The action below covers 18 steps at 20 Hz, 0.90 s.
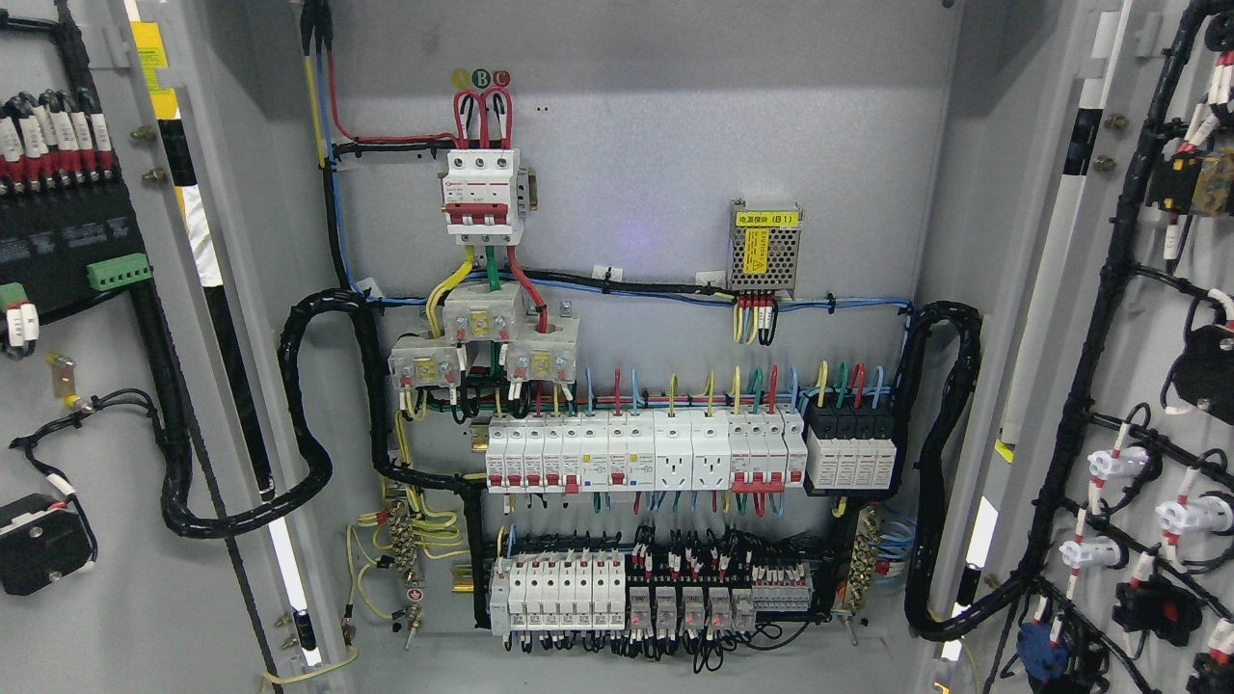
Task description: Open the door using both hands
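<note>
Both cabinet doors stand swung wide. The left door fills the left edge, its inner face carrying terminals and a black cable loom. The right door fills the right edge, its inner face carrying wiring and white and black parts. Between them the cabinet interior is fully exposed. Neither of my hands nor either arm shows anywhere in the head view.
Inside hang a white three-pole breaker with red levers, a small power supply with a yellow label, two rows of white breakers and relays. Thick black cable looms curve from the interior to each door.
</note>
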Motion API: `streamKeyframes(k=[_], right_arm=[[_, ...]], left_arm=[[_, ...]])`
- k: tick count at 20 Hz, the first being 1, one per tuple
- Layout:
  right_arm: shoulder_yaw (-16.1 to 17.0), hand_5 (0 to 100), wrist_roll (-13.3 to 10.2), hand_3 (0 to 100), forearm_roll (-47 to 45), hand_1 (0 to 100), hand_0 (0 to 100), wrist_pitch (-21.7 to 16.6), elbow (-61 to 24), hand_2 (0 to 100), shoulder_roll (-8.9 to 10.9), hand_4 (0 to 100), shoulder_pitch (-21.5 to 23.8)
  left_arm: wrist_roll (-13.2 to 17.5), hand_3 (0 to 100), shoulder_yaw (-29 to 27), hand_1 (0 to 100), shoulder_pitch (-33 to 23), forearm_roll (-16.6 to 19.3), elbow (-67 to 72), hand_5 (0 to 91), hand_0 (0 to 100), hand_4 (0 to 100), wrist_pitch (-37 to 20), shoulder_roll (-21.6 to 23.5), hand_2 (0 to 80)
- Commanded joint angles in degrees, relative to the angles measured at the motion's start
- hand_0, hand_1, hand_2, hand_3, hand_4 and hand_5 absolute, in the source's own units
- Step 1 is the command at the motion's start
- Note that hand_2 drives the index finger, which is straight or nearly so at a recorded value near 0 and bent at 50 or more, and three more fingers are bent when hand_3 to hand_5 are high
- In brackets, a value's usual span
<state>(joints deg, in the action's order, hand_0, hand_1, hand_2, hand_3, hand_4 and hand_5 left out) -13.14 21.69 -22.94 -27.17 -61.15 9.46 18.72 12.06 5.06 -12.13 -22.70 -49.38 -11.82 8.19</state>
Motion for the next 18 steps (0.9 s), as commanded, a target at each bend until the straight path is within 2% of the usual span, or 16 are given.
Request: streamKeyframes(k=[1,3,5,7,10,11,13,15,18], right_arm=[[-3.38,0,-0.77,0,0.62,50,0,0.45,35.02,4,-6.2,0,-1.92],[-2.6,0,-0.95,0,0.62,50,0,0.63,42.31,4,-7.78,0,-3.76],[-0.4,0,-0.95,0,0.71,50,0,2.02,50.04,4,-9.45,0,-6.83],[0.31,0,-0.95,0,0.71,50,0,7.19,54.63,4,-10.16,0,-9.39],[0.31,0,-1.39,0,0.71,50,0,15.63,54.74,4,-10.16,0,-11.41],[0.31,0,-2.43,0,0.71,50,0,17.14,54.74,4,-10.08,0,-12.03],[0.31,0,-6.81,0,0.79,50,0,19.34,54.91,4,-10.07,0,-12.82],[0.22,0,-9.9,0,0.88,50,0,23.89,54.56,4,-10.08,0,-13.26],[0.22,0,-10.44,0,0.97,50,0,27.87,54.47,4,-10.25,0,-15.37]], left_arm=[[0.59,0,5.67,56,4.49,1.08,41.55,0.0,12,0,0.48,-5.91,0.0],[0.5,0,5.58,56,4.05,2.39,43.04,0.0,12,0,0.57,-5.64,0.0],[0.15,0,5.58,56,4.31,5.37,47.42,0.0,12,0,0.57,-5.73,0.0],[0.06,0,5.49,56,4.31,7.31,48.32,0.0,12,0,0.48,-5.73,0.0],[-0.55,0,5.49,56,4.66,7.49,48.32,0.0,12,0,0.48,-5.73,0.0],[-1.42,0,5.49,56,4.84,7.49,48.06,0.0,12,0,0.48,-5.64,0.0],[-2.65,0,5.49,56,5.63,7.49,48.14,0.0,12,0,0.48,-5.73,0.0],[-2.75,0,5.49,56,5.81,7.49,48.14,0.0,12,0,0.48,-5.91,0.0],[-2.75,0,5.49,56,5.98,7.49,48.14,0.0,12,0,0.57,-5.91,0.0]])
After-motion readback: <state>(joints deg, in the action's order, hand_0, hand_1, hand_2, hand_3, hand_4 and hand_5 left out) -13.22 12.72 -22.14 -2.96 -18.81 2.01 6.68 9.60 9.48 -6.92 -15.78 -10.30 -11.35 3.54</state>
